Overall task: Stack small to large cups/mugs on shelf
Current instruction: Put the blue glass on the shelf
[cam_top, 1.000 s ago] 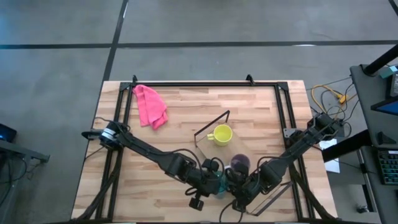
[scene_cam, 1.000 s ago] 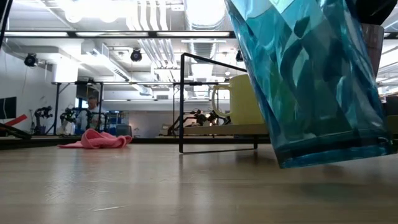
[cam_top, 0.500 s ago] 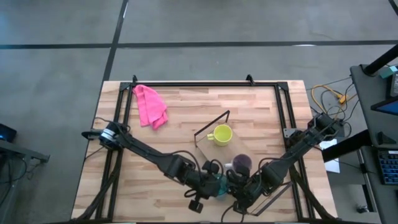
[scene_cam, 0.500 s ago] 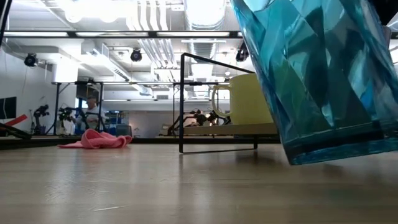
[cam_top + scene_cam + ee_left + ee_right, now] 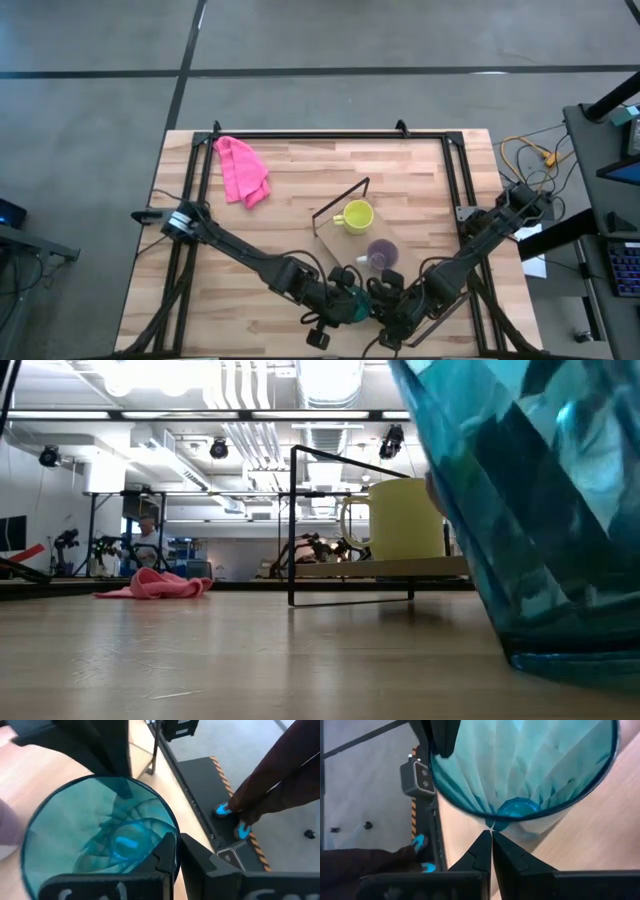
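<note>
Teal cup (image 5: 352,306) sits near the counter (image 5: 300,180) front edge, between both end effectors; in the low view it fills the right side (image 5: 540,510), base just above or on the wood, cannot tell which. Left end effector (image 5: 338,305) grips the teal cup rim, one finger inside, one outside (image 5: 172,852); cup interior looks empty, only ribbed walls and blue base visible (image 5: 100,840). Right end effector (image 5: 392,312) is just beside the cup, fingers pressed together at a narrow point touching or almost touching its wall just below the rim. Yellow mug (image 5: 355,215) stands upright on the shelf (image 5: 335,240), handle toward the wire bracket (image 5: 340,200); contents not visible. Purple mug (image 5: 382,254) is upright on the shelf next to the yellow one, nearer the arms, looks empty. Pink cloth (image 5: 242,170) lies well apart at the far left of the counter.
</note>
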You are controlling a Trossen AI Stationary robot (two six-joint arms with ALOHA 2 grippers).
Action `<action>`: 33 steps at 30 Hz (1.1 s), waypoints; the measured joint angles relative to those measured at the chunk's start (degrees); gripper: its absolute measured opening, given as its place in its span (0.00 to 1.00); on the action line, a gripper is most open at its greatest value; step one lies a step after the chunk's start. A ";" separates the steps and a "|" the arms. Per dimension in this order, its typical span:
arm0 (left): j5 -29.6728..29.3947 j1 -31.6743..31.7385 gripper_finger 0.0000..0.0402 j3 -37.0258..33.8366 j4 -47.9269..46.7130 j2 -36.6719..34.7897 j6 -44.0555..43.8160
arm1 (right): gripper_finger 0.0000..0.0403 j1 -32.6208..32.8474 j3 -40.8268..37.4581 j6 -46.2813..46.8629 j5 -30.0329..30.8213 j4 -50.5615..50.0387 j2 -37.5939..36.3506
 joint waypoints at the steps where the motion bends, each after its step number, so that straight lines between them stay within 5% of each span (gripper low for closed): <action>1: 0.06 -0.08 0.00 0.33 0.51 0.49 -0.05 | 0.02 0.08 0.09 0.01 -0.18 -0.10 0.00; 25: -0.10 -0.37 0.00 1.49 1.97 1.22 -0.32 | 0.02 1.64 -0.26 2.55 2.54 -1.64 0.44; 33: -0.43 -0.20 0.09 1.36 2.61 1.22 -0.23 | 0.02 1.55 -0.34 2.55 3.97 -1.72 0.50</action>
